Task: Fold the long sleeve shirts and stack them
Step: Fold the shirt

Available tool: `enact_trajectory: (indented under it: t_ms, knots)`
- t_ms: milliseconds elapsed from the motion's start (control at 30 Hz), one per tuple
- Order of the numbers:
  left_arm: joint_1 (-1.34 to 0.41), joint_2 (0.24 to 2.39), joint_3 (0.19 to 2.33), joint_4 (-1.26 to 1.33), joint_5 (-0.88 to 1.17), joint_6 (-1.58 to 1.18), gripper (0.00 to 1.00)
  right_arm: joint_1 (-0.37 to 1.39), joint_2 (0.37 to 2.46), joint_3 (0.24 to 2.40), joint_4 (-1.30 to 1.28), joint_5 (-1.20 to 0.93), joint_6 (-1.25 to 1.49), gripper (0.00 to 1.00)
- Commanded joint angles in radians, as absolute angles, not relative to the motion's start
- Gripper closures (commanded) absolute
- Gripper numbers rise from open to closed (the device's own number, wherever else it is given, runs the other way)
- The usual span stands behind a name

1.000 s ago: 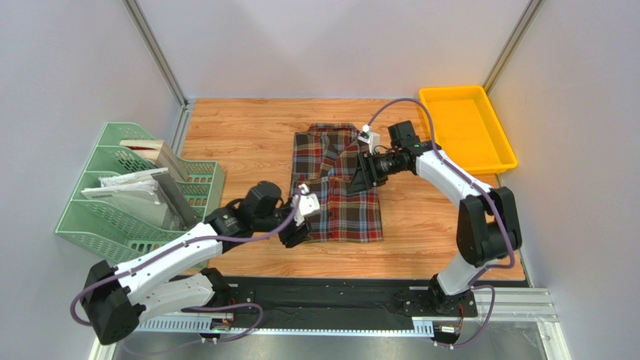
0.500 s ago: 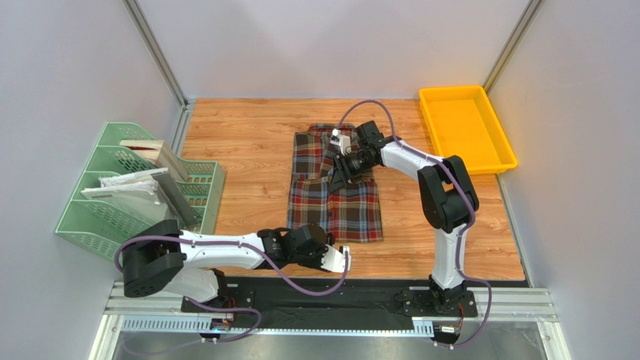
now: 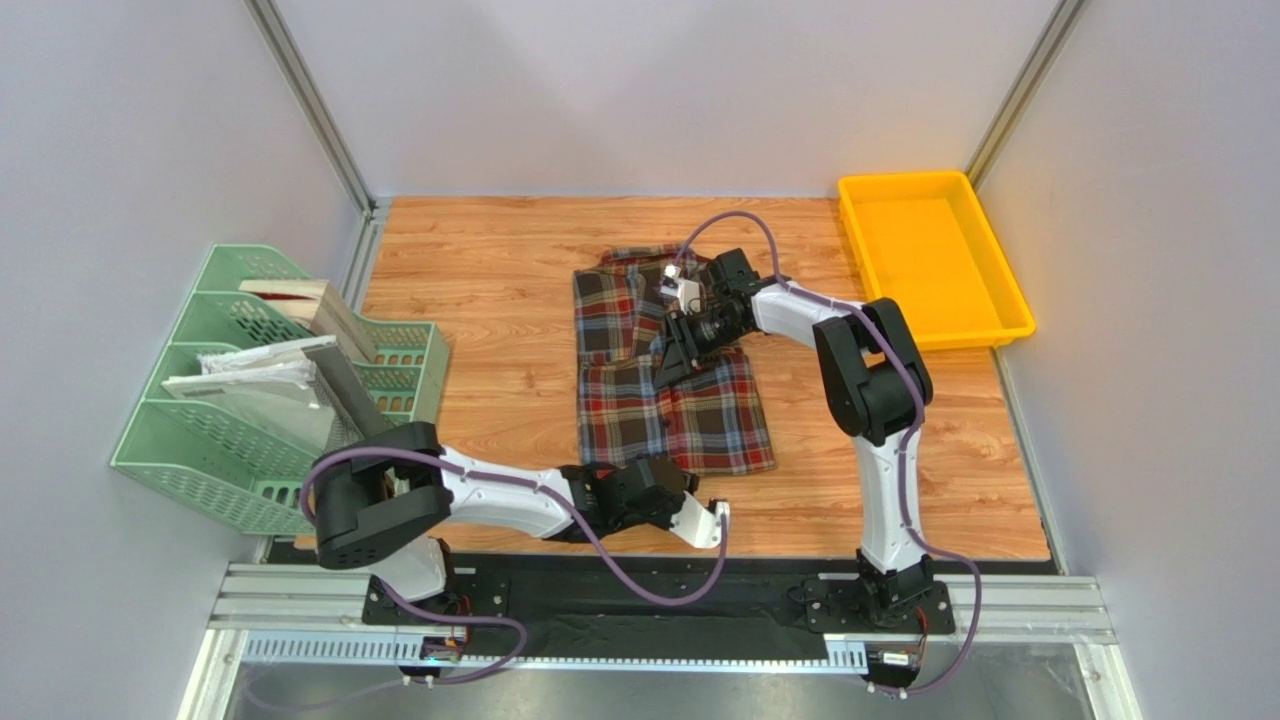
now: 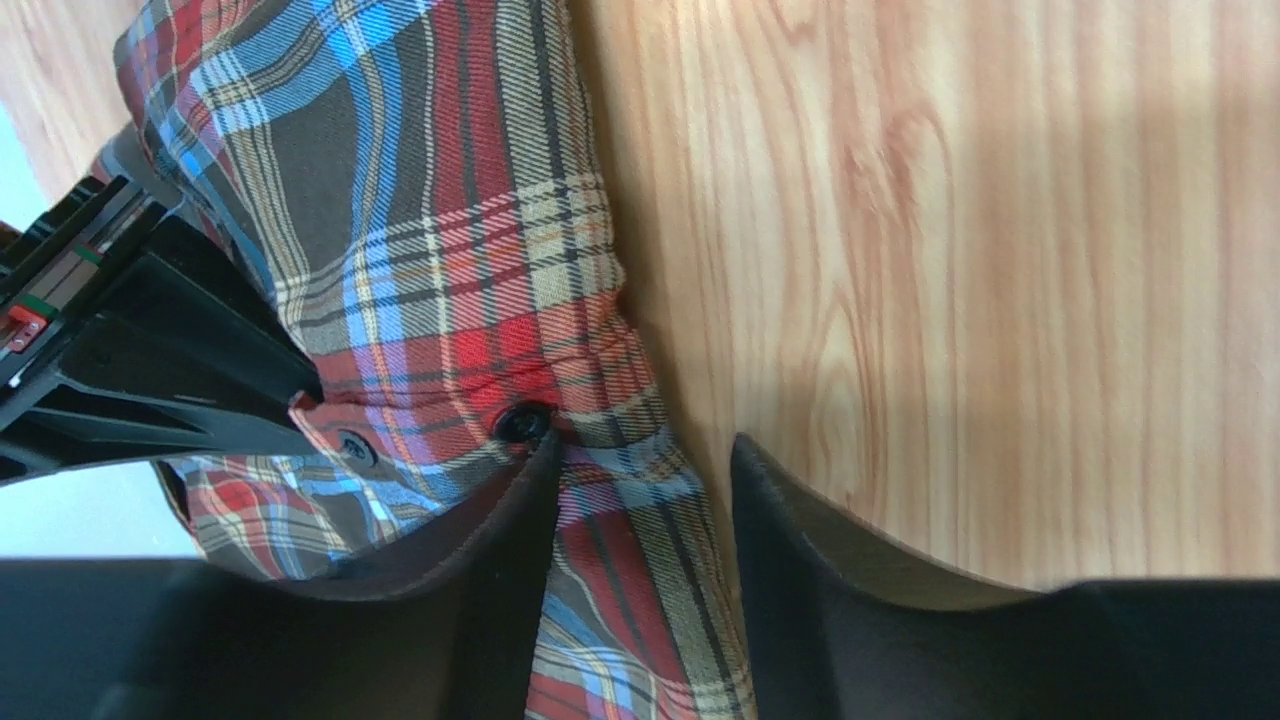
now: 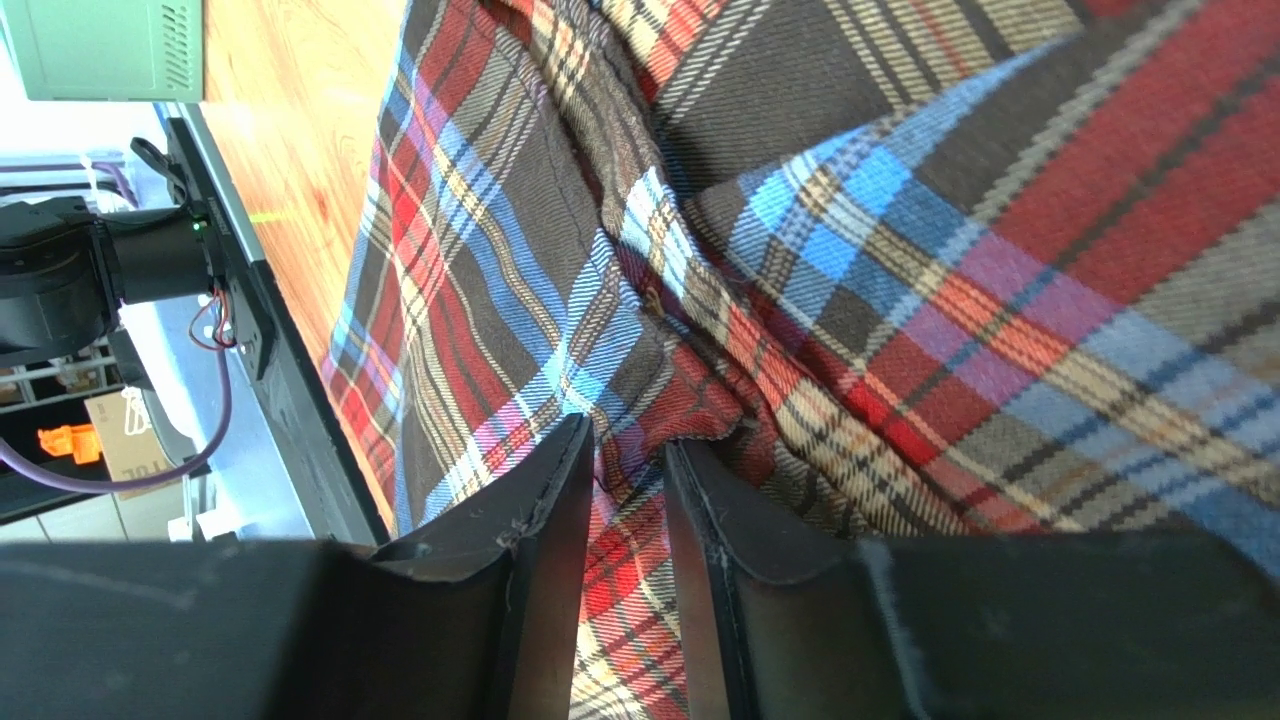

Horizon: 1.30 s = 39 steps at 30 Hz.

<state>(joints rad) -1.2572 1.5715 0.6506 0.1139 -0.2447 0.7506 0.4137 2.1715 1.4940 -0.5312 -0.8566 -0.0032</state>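
The plaid flannel shirt (image 3: 714, 420) lies on the wooden table, bunched along a crease down its middle. My right gripper (image 3: 673, 342) is at the shirt's upper middle. In the right wrist view it (image 5: 627, 438) is shut on a raised fold of the shirt (image 5: 977, 270). My left gripper (image 3: 649, 477) is at the shirt's near hem. In the left wrist view it (image 4: 643, 450) is open, with a buttoned edge of the shirt (image 4: 451, 225) lying between its fingers and a gap of bare wood beside the right finger. The neck label is hidden.
A yellow tray (image 3: 935, 180) sits at the back right. A green file rack (image 3: 226, 405) holding papers and books stands at the left. The black base rail (image 3: 646, 600) runs along the near edge, just behind my left wrist.
My left arm swung from the shirt's near left corner down to the near hem. My right gripper moved down and left onto the shirt's upper middle and closed on the cloth, and the shirt's top shifted slightly left.
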Motion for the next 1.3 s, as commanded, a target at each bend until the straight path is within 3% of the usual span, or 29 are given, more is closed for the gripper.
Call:
enact_trajectory:
  t_ms: [0, 33, 67, 167, 567, 833, 1267]
  knots:
    - [-1.261, 1.629, 0.664, 0.112, -0.296, 0.781, 0.62, 0.419, 2.194, 1.48, -0.505, -0.824, -0.006, 0.68]
    - [-1.261, 1.628, 0.663, 0.107, -0.302, 0.779, 0.69, 0.42, 2.194, 1.474, -0.505, -0.822, -0.006, 0.68]
    - [-1.261, 1.621, 0.663, 0.088, -0.302, 0.776, 0.82, 0.419, 2.186, 1.467, -0.503, -0.821, -0.008, 0.69]
    - [-1.261, 1.559, 0.664, 0.01, -0.278, 0.746, 1.0, 0.419, 2.168, 1.43, -0.489, -0.821, -0.006, 0.69]
    - [-1.29, 1.201, 0.663, -0.354, -0.068, 0.577, 1.0, 0.426, 1.987, 1.35, -0.563, -0.923, 0.003, 0.65]
    - [-1.315, 1.123, 0.739, -0.511, 0.014, 0.468, 1.0, 0.429, 1.989, 1.439, -0.69, -0.922, -0.123, 0.64]
    - [-1.321, 1.08, 0.848, -0.643, 0.1, 0.419, 1.0, 0.501, 2.051, 1.315, -0.618, -0.925, -0.164, 0.68]
